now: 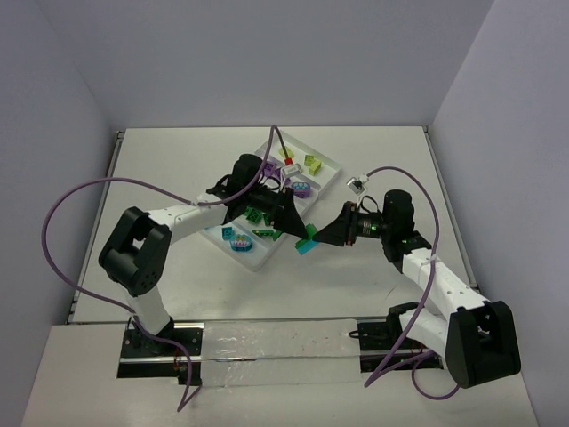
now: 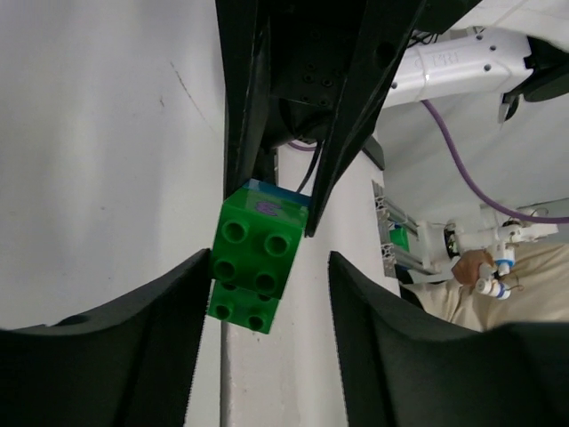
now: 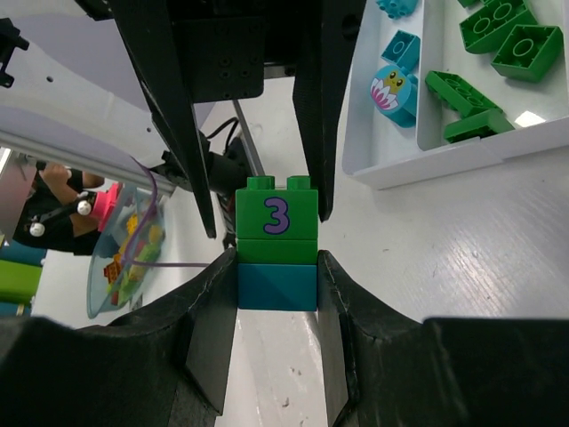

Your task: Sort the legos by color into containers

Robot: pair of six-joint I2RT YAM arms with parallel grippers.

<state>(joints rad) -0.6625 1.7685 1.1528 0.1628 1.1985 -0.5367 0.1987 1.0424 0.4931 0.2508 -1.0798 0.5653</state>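
Reaches rightward and away with the left arm (image 1: 191, 213), elbow folded up beside its base, wrist turned back toward the near side. Points the left end effector (image 1: 300, 229) down and to the right, black fingers (image 2: 133, 338) parted, straddling the green end of a small stack of green and teal plastic toy bricks (image 3: 276, 240), one finger against it, the other clear. Stretches the right arm (image 1: 436, 280) leftward, low. Clamps the right end effector (image 1: 317, 237) on the stack's teal brick, tip to tip with the left.
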